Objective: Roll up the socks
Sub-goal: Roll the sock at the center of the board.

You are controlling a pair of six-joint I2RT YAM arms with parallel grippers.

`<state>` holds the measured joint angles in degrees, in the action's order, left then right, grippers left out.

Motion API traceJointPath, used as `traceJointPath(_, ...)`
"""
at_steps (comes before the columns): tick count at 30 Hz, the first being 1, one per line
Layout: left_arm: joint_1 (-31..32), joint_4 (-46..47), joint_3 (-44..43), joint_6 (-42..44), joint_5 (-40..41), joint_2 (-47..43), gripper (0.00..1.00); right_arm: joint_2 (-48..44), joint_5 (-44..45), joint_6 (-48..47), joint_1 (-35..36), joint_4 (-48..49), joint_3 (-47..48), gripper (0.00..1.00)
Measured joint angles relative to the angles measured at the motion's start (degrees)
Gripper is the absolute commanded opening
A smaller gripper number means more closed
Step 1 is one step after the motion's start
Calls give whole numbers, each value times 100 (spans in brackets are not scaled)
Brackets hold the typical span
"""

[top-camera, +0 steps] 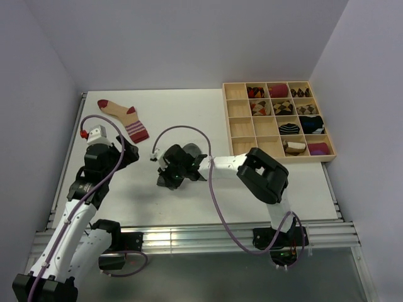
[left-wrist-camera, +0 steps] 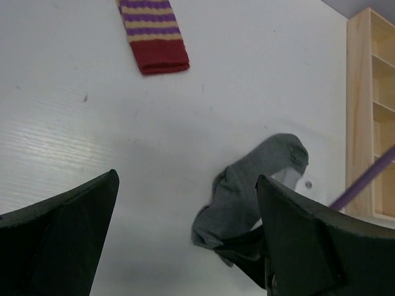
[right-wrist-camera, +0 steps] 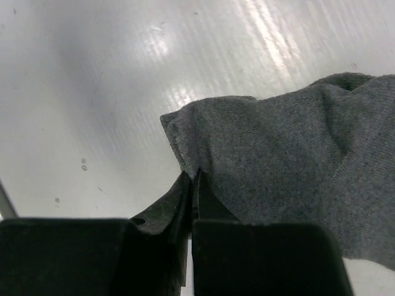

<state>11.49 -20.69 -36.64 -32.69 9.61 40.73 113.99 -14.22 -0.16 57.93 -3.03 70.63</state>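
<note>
Arms bend low over the glossy white table (top-camera: 145,200): right gripper (right-wrist-camera: 194,177) pinched on an edge of the crumpled grey knit sock (right-wrist-camera: 284,166) mid-table, left gripper (left-wrist-camera: 186,180) spread wide near it. Flat beige sock with dark-red striped cuff (top-camera: 123,117) lies far-left.

The left arm (top-camera: 75,207) rises from its base at the near left edge, with the wrist angled toward the table centre. The left gripper (left-wrist-camera: 188,179) hovers with its jaws spread wide and nothing between them. The right arm (top-camera: 267,179) folds at the elbow, and its forearm runs leftward and low. The right gripper (right-wrist-camera: 194,185) has its fingers pressed together, pinching an edge of the grey sock (right-wrist-camera: 278,142).
</note>
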Motion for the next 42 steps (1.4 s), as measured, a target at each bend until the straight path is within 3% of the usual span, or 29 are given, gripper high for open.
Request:
traceJointPath(10,9,367,868,-1287,-839,210,96,295,-1311,1458,-758,232,63,0)
traceJointPath(16,133,870,1392,-2140,-1067,601,94,446,-1836,1871,-1029,481,61,0)
traceJointPath(30,940,1971,1482,-3554,-857,2269,83,450,-1945,1939,-1084,682,17,0)
traceJointPath(42,1106,2448,1316,-3963,-673,3134,61,450,-1941,1943,-1084,940,-114,0)
